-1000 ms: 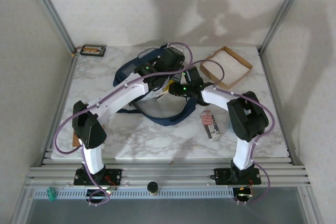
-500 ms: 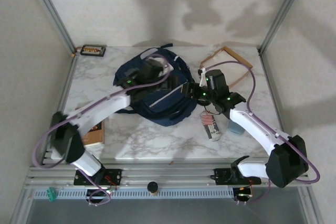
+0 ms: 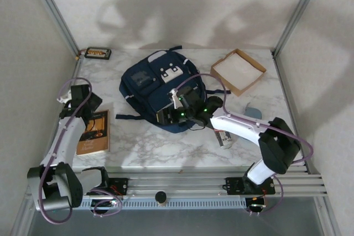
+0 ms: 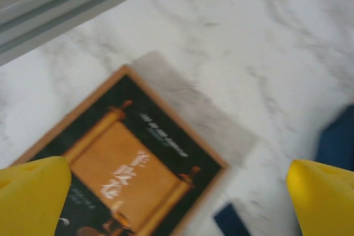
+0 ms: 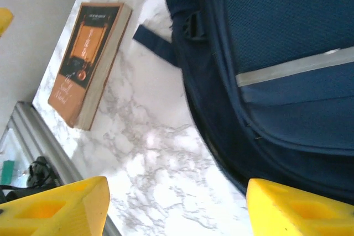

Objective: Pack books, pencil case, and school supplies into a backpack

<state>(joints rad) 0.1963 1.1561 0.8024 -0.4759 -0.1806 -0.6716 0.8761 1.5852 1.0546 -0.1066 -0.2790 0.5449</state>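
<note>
The navy backpack (image 3: 157, 84) lies flat mid-table, front pocket and pale stripe (image 5: 293, 67) up. A brown book (image 3: 94, 132) lies at the left edge, its cover in the left wrist view (image 4: 121, 169) and off to the left in the right wrist view (image 5: 91, 53). My left gripper (image 3: 90, 106) hovers open above the book's far end, fingers (image 4: 33, 194) wide apart with nothing between them. My right gripper (image 3: 165, 117) stands open at the backpack's near edge, over bare marble (image 5: 166, 153). A white pencil case with red stripes (image 3: 224, 138) lies under the right forearm.
A shallow cardboard tray (image 3: 239, 71) sits at the back right. A small dark case (image 3: 97, 53) rests in the back left corner. A pale blue thing (image 3: 251, 113) lies just behind the right forearm. A backpack strap (image 3: 124, 117) trails towards the book.
My left gripper has let go at the backpack, opened wide and swung left over the brown book. The right gripper opened further and moved to the backpack's near edge. The backpack now lies flat.
</note>
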